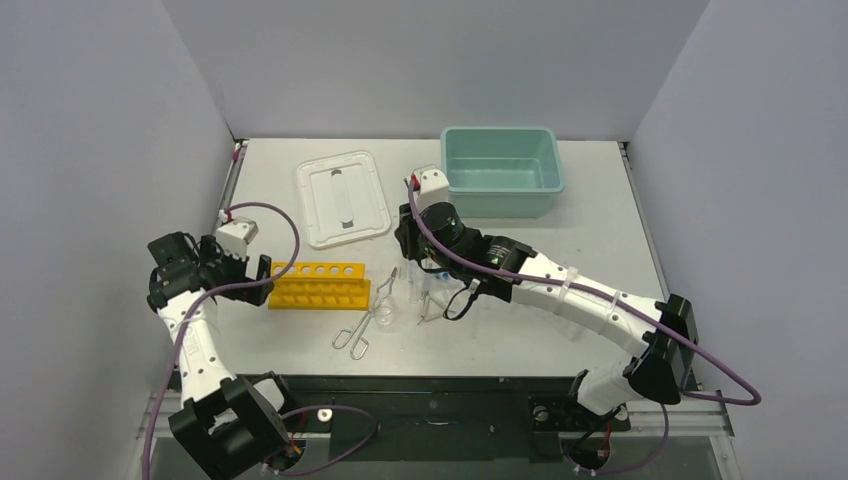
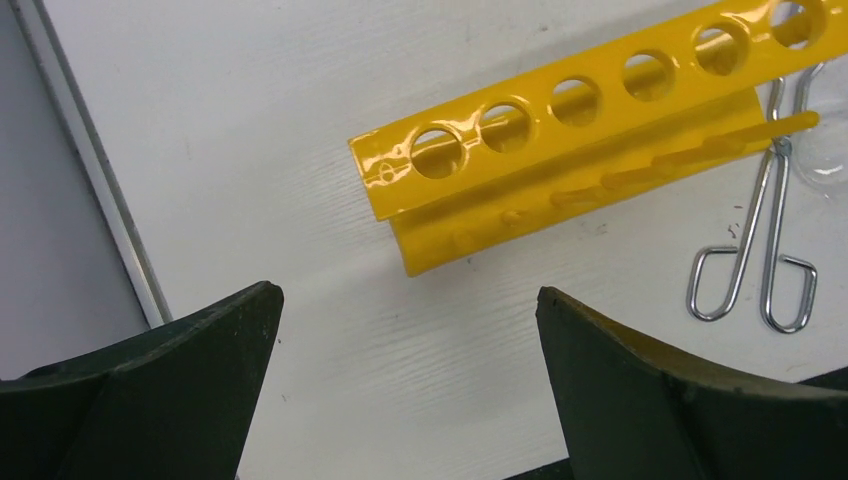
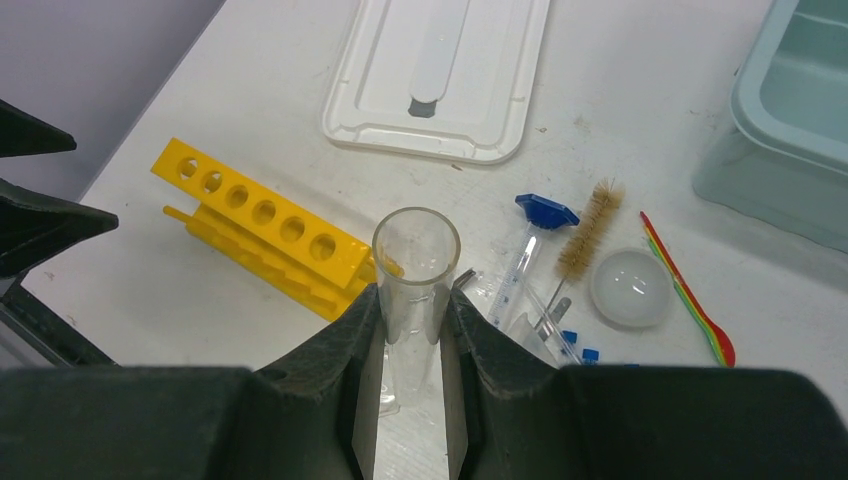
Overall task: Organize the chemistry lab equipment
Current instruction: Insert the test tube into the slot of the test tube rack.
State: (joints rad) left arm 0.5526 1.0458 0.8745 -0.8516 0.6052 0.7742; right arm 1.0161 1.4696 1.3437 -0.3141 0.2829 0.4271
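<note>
On the white table (image 1: 600,200), the teal tub (image 1: 500,205) is sitting at the far edge, right of centre, and the white lid (image 1: 342,198) is lying flat just to its left. The yellow holed rack (image 1: 318,285) is standing upright nearer the arms, left of centre. The left gripper (image 2: 405,300) is hovering at the rack's left end with its jaws spread fully apart and nothing between them. The right gripper (image 3: 412,300) is clamping a clear glass tube (image 3: 415,260) between its two fingers; the tube's open mouth is projecting beyond the fingertips, near the rack's right end. The metal loop-handled tongs (image 2: 777,150) are lying on the table just beside that same end of the rack. To the right of the held tube, a tan-bristled brush (image 3: 590,228), a round dish (image 3: 630,288) and a blue-capped vial (image 3: 525,255) are resting close together on the table surface, the brush lying between the vial and the dish.
</note>
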